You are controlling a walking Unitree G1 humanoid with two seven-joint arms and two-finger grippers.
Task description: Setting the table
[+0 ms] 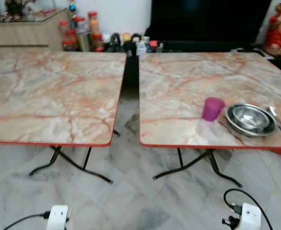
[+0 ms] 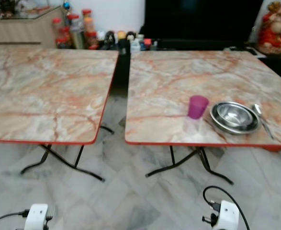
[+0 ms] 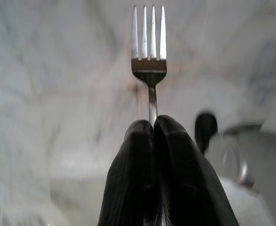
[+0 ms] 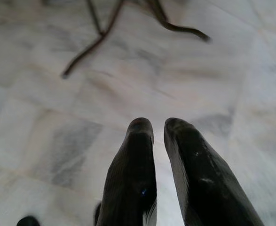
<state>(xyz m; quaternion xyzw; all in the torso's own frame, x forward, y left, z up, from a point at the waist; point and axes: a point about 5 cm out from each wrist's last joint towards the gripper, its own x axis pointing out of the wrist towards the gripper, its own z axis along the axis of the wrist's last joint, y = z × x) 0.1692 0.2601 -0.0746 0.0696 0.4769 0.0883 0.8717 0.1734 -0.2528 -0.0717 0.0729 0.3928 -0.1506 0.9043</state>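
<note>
The left gripper (image 3: 153, 123) has its fingers (image 3: 133, 160) clenched on the handle of a fork (image 3: 149, 52), tines pointing away over the marble floor (image 3: 58, 94), while the right gripper (image 4: 159, 125) hangs idle above the floor with its fingers a little apart and nothing between them. Only a thin, slick stem is pinched, so the fork could twist or slip out on the walk to the right counter (image 1: 178, 81). There, a careless reach could tip the purple cup (image 1: 213, 109), which stands just beside the steel bowls (image 1: 250, 119) and spoon (image 1: 278, 120).
</note>
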